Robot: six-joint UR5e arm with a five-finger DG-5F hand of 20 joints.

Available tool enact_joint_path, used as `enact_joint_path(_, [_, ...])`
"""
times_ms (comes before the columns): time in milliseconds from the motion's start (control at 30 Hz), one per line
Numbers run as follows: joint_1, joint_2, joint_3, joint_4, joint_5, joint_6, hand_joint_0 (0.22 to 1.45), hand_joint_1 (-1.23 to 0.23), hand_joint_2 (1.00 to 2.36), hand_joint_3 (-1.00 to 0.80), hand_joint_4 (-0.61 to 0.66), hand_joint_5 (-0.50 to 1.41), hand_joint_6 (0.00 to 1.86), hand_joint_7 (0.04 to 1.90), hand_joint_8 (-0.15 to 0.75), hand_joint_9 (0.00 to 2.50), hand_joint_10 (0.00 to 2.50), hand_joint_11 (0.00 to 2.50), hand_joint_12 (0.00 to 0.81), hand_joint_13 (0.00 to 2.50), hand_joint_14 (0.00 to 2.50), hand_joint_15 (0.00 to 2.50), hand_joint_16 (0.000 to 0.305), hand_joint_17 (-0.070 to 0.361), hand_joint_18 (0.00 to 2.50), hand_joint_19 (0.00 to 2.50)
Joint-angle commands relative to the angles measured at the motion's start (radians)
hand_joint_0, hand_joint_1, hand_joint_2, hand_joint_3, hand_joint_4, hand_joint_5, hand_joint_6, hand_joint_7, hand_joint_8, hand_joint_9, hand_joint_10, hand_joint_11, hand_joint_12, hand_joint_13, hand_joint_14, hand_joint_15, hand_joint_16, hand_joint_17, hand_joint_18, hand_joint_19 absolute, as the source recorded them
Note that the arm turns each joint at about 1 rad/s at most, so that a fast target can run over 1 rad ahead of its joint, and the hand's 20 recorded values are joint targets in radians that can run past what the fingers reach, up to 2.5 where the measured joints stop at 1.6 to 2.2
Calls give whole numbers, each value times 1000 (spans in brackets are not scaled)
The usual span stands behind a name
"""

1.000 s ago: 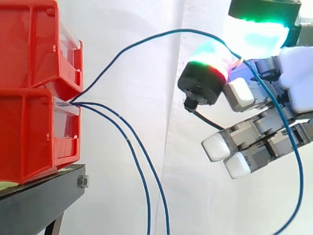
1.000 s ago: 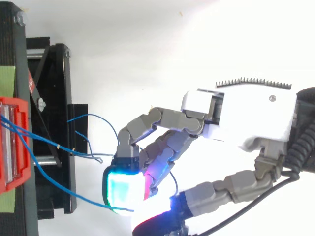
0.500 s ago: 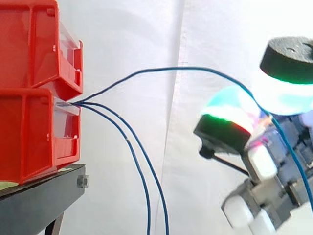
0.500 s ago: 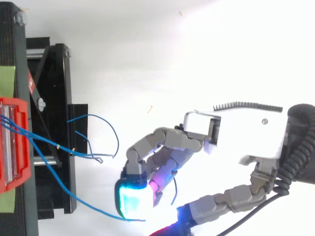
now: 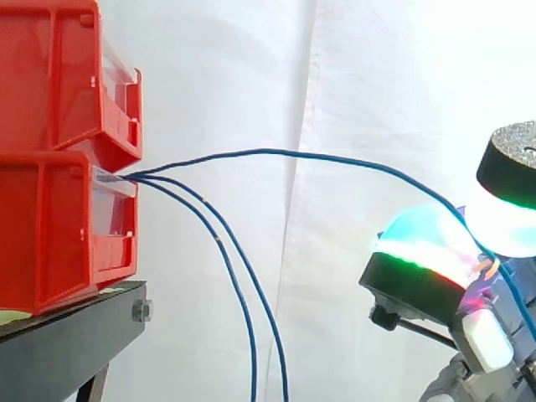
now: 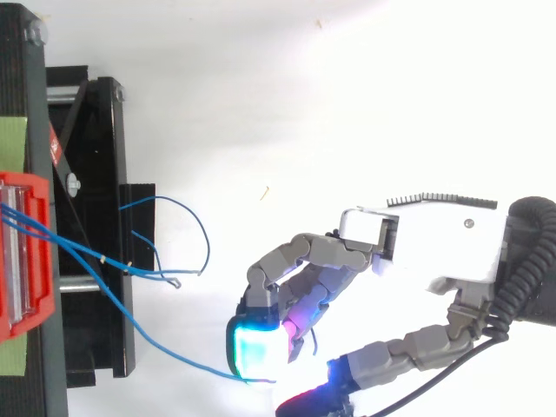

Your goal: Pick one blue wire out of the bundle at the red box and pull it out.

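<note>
Two red bins are stacked at the left on a black stand; the blue wires come out at the front of the lower bin (image 5: 59,234). One blue wire (image 5: 335,159) runs from there in a low arc to the right and down into my hand (image 6: 443,252). The hand is low at the right, well away from the bins. Its curled fingers and thumb pinch that wire between glowing green and cyan fingertips (image 5: 419,251). In the top view the same wire ends at the cyan pad (image 6: 256,352). Two other blue wires (image 5: 243,293) hang slack from the bin.
The upper red bin (image 5: 50,75) overhangs the wires' exit. The black stand (image 5: 67,343) carries both bins. Loose blue wire ends (image 6: 178,280) lie by the stand's frame. A white curtain hangs behind.
My hand has moved away from the bins and lower, taking the pinched wire along. The wire's high arc has flattened. The two hanging wires have stayed put.
</note>
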Motion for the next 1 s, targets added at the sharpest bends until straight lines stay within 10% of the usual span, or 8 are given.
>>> enact_joint_path(0, [0, -1, 0, -2, 3, 3, 576, -975, 1115, 63, -171, -19, 867, 1070, 227, 978, 13, 321, 426, 599, 13, 338, 71, 160, 430, 428])
enact_joint_path(967, [0, -1, 0, 0, 0, -6, 574, -976, 1130, 54, -162, -18, 867, 1058, 231, 1007, 14, 350, 421, 615, 14, 351, 72, 162, 442, 425])
